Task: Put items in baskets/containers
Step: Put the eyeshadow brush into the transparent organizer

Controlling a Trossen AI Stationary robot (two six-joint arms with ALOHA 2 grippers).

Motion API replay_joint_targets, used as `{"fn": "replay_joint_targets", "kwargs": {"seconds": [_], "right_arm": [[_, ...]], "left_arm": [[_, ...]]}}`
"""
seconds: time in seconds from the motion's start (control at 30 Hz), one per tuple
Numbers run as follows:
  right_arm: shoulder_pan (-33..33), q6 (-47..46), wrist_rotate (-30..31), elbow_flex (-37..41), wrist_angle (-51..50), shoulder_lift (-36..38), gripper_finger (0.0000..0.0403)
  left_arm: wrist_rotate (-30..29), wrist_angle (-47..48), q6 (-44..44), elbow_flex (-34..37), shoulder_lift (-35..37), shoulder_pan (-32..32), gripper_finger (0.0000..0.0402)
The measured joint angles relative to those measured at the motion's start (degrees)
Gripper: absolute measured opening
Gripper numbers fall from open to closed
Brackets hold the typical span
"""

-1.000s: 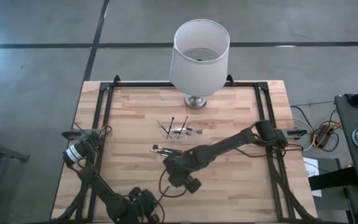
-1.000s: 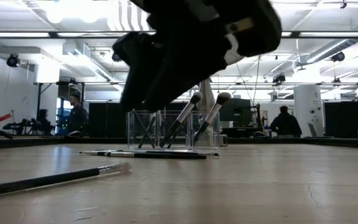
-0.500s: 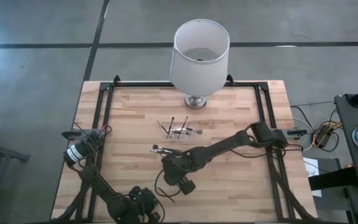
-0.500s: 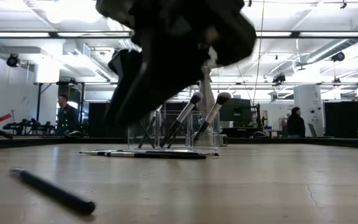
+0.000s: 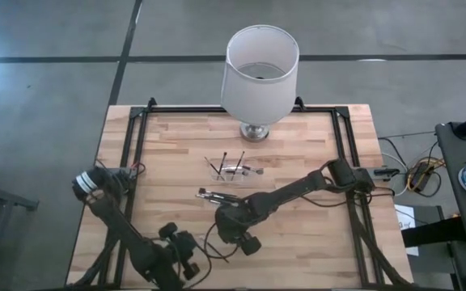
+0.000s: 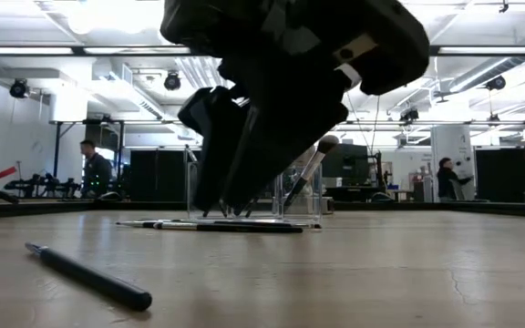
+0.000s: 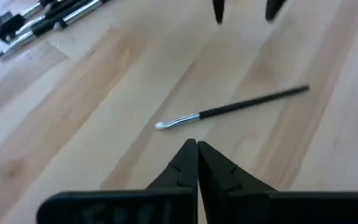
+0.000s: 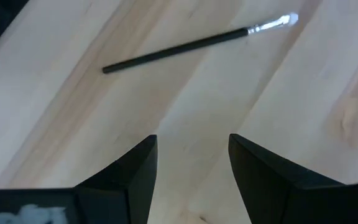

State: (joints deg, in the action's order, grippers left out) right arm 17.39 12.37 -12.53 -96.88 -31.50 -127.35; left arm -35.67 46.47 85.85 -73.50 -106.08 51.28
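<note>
One thin dark brush [image 7: 241,107] with a pale tip lies flat on the wood near the front edge, also seen in the low view [image 6: 89,278] and the right wrist view [image 8: 185,46]. My left gripper [image 7: 196,148] is shut and hovers just short of it, holding nothing. My right gripper [image 8: 191,155] stands open above the table on the brush's other side [image 6: 221,205], touching nothing. The clear holder [image 5: 231,171] stands mid-table with a few brushes leaning in it [image 6: 313,173]. Several more brushes [image 5: 213,195] lie flat in front of it.
A large white lampshade on a metal base [image 5: 259,69] stands at the far edge behind the holder. Black rails [image 5: 136,162] run along the table's left and right sides. Bare wood lies right of the brush. People stand in the room beyond.
The loose brush has swung about on the table, its pale end now turned to the far left, and has lain still since. My left gripper, shut throughout, has risen and moved forward toward the middle of the table. My right gripper has rolled about its own axis.
</note>
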Motion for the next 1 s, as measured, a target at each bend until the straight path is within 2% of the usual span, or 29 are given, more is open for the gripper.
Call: {"fn": "replay_joint_targets", "kwargs": {"seconds": [0.17, 0.33, 0.47, 0.6, 0.8, 1.0], "right_arm": [[-0.23, -3.20, 0.06, 0.00, -1.29, 0.02, 0.0194], [0.01, -10.24, 0.05, 0.44, -2.95, 0.15, 0.0194], [0.73, -14.34, 0.44, 0.99, -3.00, 0.15, 0.0194], [1.33, -16.14, 0.67, 1.11, -2.20, 0.16, 0.0194], [1.02, -18.59, 4.23, 1.14, -0.97, 0.53, 0.0194], [1.11, -18.43, 5.09, 1.16, -0.66, 1.75, 0.0194]], "left_arm": [[8.73, -4.18, -11.27, 6.87, 4.69, -2.10, 0.0046], [15.98, -15.96, -6.65, 16.68, 10.14, -6.04, 0.0076], [15.42, -25.64, -4.36, 23.75, 15.84, -8.93, 0.0073], [16.66, -31.23, -4.75, 28.25, 19.24, -10.98, 0.0063], [20.26, -42.19, -4.51, 32.52, 17.88, -11.60, 0.0048], [19.28, -43.53, -4.53, 32.73, 16.63, -11.87, 0.0046]]}}
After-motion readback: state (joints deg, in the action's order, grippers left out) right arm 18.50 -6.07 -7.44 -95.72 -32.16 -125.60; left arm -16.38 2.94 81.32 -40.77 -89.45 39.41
